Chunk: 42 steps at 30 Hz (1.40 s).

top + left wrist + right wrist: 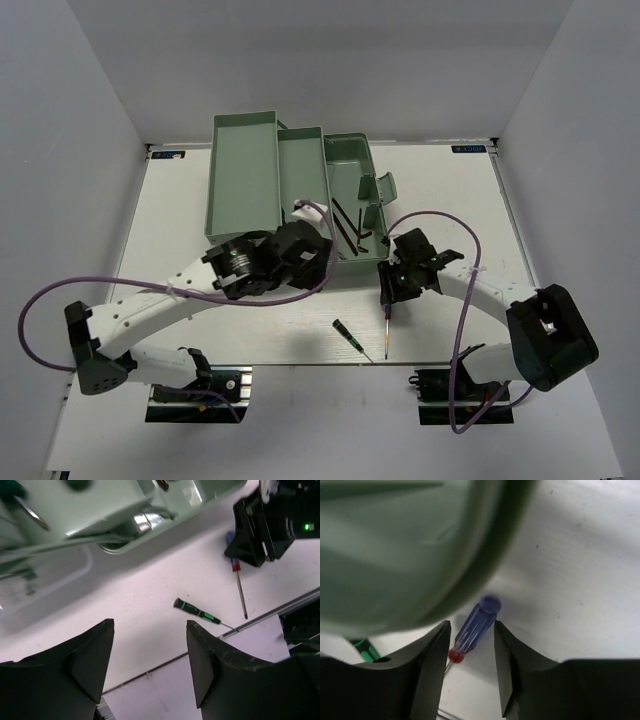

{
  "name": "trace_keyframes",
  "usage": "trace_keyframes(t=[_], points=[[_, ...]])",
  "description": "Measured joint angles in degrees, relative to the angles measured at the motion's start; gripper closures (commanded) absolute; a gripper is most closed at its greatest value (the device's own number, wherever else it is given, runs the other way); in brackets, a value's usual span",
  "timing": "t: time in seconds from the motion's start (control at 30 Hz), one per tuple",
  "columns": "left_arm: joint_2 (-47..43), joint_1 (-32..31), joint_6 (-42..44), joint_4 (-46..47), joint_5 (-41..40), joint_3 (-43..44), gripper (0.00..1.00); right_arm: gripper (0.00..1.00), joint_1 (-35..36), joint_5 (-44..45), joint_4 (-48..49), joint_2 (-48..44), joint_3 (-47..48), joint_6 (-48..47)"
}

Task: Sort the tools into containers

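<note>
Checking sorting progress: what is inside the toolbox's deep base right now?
Dark hex keys lie in the toolbox base. The left gripper covers its near-left corner, so anything there cannot be seen.

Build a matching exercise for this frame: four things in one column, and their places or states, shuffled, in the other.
1. purple-handled slim precision screwdriver
2. green-and-black slim precision screwdriver
3. dark L-shaped metal hex keys
4. left gripper

A. in the pale mint-green plastic toolbox
B. between the right gripper's fingers
C. open, empty
D. lying free on the white table

Pairs: 1-B, 2-D, 3-A, 4-C.
</note>
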Motion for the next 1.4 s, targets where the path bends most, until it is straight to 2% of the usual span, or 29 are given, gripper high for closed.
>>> trace_keyframes(t=[0.1,0.37,0.53,0.67,0.8,0.93,1.07,1.2,1.4], points=[[3.0,-2.3,-1.2,0.3,0.6,-0.2,0.29,0.63,0.5,2.0,2.5,-0.1,-1.3,1.3],[5.8,-9.0,-5.3,6.1,4.8,-7.2,0.28,1.00,0.7,2.6,4.8,-3.4,-5.1,3.0],[13.2,-12.6,-8.3,9.9,8.9,-11.7,0.22,1.00,0.6,-0.2,-0.3,-6.8,-5.0,1.7],[16.0,-13.7,-11.9,10.2,10.8,-12.6,0.19,1.00,0.6,-5.6,-5.3,-15.1,-2.9,-1.3],[16.1,-13.3,-17.6,10.4,11.3,-12.4,0.18,1.00,0.3,-10.9,-7.1,-21.6,4.5,-5.2],[15.4,-12.9,-23.3,11.0,11.0,-12.8,0.18,1.00,0.2,-14.1,-6.3,-22.4,12.9,-7.0],[10.3,-13.1,-27.5,12.6,9.3,-16.3,0.18,1.00,0.2,-15.3,-2.1,-17.7,19.9,-6.5],[-0.7,-13.3,-30.7,13.6,6.6,-22.1,0.19,1.00,0.2,-17.3,5.0,-4.5,30.9,-1.5],[-14.6,-13.6,-33.4,12.2,1.6,-23.1,0.19,1.00,0.3,-21.1,16.9,16.3,51.2,11.5]])
